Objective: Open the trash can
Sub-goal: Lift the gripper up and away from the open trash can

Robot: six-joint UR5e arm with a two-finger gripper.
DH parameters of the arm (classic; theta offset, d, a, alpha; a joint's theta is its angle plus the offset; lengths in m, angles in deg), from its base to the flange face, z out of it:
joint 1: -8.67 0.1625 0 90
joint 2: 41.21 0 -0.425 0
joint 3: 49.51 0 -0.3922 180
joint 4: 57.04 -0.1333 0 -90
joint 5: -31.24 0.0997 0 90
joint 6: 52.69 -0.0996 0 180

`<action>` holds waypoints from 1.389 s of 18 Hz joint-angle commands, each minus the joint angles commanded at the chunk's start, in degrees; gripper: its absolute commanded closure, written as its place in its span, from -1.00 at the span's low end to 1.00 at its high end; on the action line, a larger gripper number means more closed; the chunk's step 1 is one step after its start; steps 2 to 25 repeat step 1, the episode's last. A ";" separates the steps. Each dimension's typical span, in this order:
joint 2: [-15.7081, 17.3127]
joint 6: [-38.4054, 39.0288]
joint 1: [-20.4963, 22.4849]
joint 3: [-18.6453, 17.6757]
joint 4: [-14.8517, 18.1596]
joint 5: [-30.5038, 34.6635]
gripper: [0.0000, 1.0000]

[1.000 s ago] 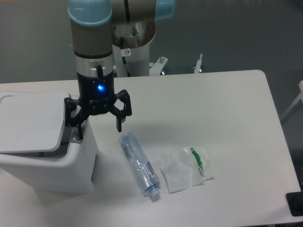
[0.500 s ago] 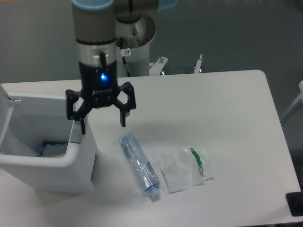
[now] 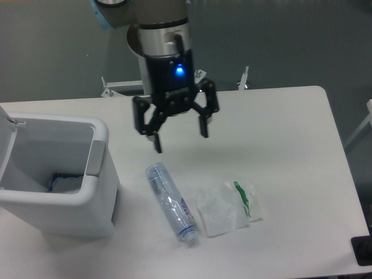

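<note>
The white boxy trash can stands at the left of the table. Its lid is swung up and back at the far left edge, so the inside shows, with something blue and white at the bottom. The grey push-button tab sits on its right rim. My gripper hangs above the table, to the right of the can and clear of it. Its fingers are spread open and hold nothing.
A clear plastic bottle lies on the table below the gripper. A crumpled clear wrapper with green print lies to its right. The robot base is behind the table's far edge.
The lid went from closed to swung fully open. My gripper lifted off the can's right rim and moved right and back, away from the can.
</note>
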State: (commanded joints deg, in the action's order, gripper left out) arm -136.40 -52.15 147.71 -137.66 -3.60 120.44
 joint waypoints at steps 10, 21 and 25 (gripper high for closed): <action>-0.09 -0.53 0.53 0.00 0.09 0.18 -1.00; -0.09 -0.53 0.53 0.00 0.09 0.18 -1.00; -0.09 -0.53 0.53 0.00 0.09 0.18 -1.00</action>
